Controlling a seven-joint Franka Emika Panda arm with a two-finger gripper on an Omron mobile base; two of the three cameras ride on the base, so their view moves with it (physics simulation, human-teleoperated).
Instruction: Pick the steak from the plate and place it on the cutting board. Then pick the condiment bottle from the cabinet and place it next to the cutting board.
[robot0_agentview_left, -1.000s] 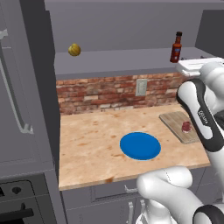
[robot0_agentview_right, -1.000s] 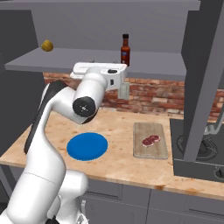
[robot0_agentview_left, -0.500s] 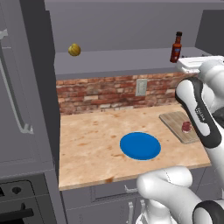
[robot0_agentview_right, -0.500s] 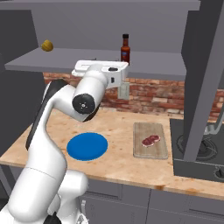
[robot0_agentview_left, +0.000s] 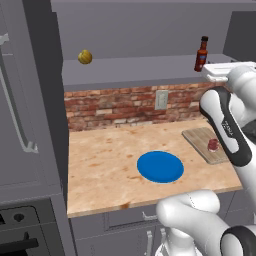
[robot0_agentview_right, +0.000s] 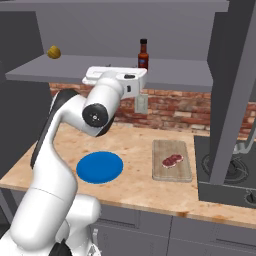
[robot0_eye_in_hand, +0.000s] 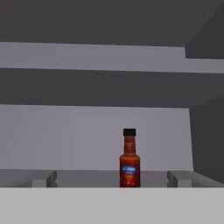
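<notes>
- Condiment bottle stands upright on the cabinet shelf, right of the yellow fruit.
- Gripper faces it, jaws spread wide, empty.
- Steak lies on the cutting board, right of the plate.

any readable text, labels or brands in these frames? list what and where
No text can be read anywhere.
condiment bottle: orange-red label with a small blue patch, too blurred to read.
Robot arm link: faint light marking, too small to read.
steak, cutting board, plate: no markings.
</notes>
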